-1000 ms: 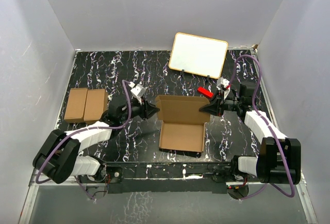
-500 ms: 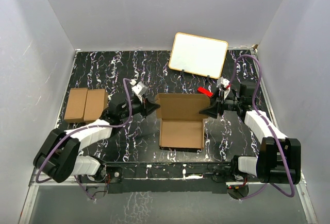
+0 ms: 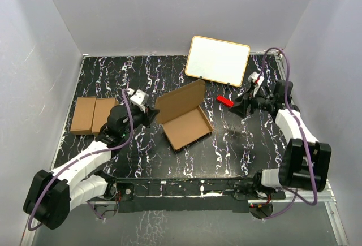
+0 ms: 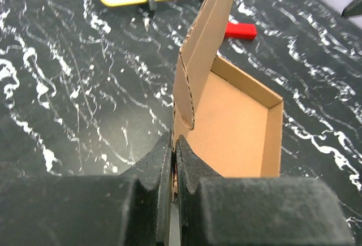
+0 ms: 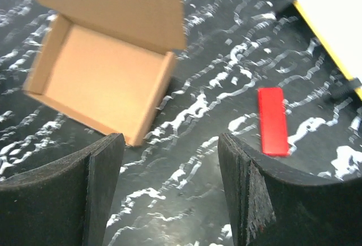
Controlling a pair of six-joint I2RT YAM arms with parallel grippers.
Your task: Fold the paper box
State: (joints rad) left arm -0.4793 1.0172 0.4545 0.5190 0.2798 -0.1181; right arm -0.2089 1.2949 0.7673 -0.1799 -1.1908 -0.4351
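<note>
The paper box [image 3: 186,126] lies mid-table as a shallow brown tray turned at an angle, its lid [image 3: 181,99] standing up along the far-left side. My left gripper [image 3: 151,113] is at the box's left end. The left wrist view shows that gripper [image 4: 173,150] shut on the left edge of the box's raised lid. My right gripper [image 3: 238,104] hovers to the right, apart from the box. It stands open [image 5: 169,161] over bare table, with the box [image 5: 104,79] ahead on the left.
A red block [image 3: 224,100] lies between the box and my right gripper, showing as the red block [image 5: 273,120] by the right finger. A white board with a yellow rim [image 3: 218,60] stands at the back. Two brown cartons [image 3: 93,115] sit at the left.
My right gripper let go of the box, opened and drew back to the right. My left gripper shut on the box's lid and pulled it left, turning it. The lid now stands up.
</note>
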